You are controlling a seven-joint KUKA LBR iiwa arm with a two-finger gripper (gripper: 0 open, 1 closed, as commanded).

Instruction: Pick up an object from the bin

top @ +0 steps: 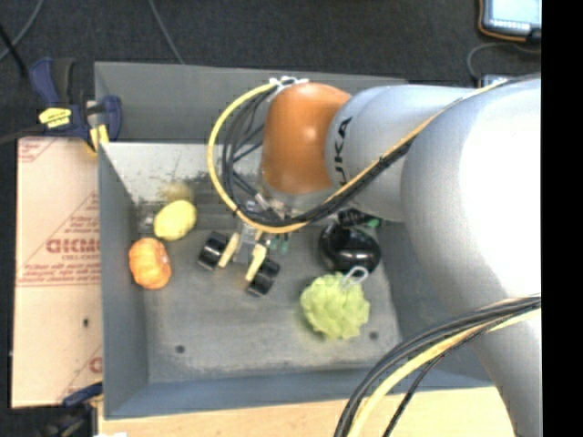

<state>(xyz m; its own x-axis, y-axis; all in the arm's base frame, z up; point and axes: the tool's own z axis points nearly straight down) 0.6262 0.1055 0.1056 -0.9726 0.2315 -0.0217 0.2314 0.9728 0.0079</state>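
My gripper [239,264] hangs low over the middle of the bin floor, open, with bare grey floor between its two black fingertips [214,250]. A yellow lemon-shaped thing [175,219] lies just left of it, near the back-left wall. Below that, against the left wall, rests a small orange pumpkin-shaped thing [149,262]. To the gripper's right a fluffy green bath puff [336,306] with a white loop sits on the floor. A black rounded thing [347,247] lies behind the puff, partly hidden under the arm.
The arm with its orange cover and looped cables reaches in from the right and hides the bin's back-right part. Bare floor stretches along the bin's front, below the gripper.
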